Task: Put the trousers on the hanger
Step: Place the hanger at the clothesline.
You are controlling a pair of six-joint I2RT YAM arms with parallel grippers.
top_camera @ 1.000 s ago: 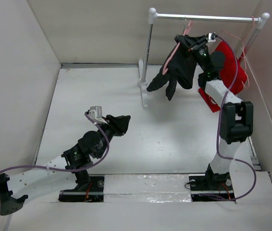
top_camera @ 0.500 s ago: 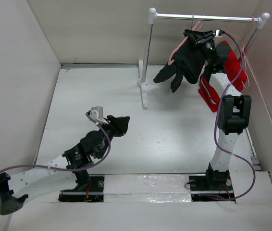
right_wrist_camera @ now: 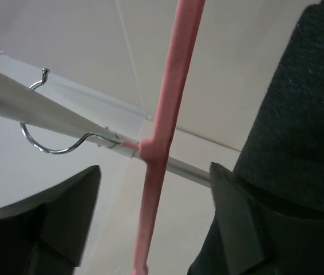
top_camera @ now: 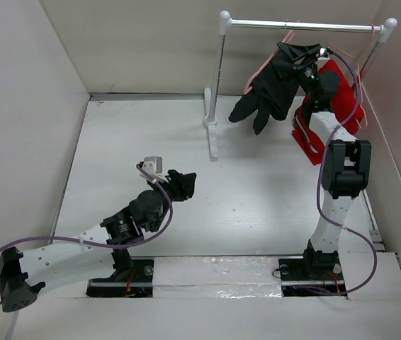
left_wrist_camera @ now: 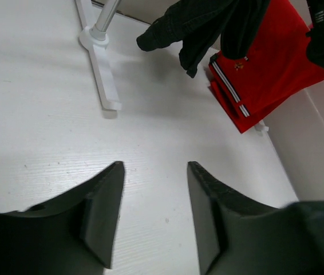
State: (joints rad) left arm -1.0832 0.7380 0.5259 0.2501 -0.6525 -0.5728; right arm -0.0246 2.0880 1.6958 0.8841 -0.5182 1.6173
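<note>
The black trousers [top_camera: 271,88] hang draped over the pale-pink hanger [top_camera: 256,76] below the rack's rail [top_camera: 328,27]. In the right wrist view the hanger's pink stem [right_wrist_camera: 170,97] runs up between the fingers, and its metal hook [right_wrist_camera: 33,140] curls round the rail [right_wrist_camera: 30,103]. My right gripper [right_wrist_camera: 154,167] is open around that stem, with a gap on each side, and the trousers' cloth [right_wrist_camera: 305,114] lies against the right finger. My left gripper [top_camera: 183,185] hovers well above the table, open and holding nothing [left_wrist_camera: 154,166].
A bright red garment [top_camera: 339,95] hangs at the right end of the rail, close behind my right arm. The rack's post [top_camera: 218,71] and white foot [left_wrist_camera: 102,71] stand at the back centre. White walls close in left, back and right.
My right gripper moved the hanger with the trousers right along the rail, then opened. The left arm shifted slightly right and its jaws widened a little.
</note>
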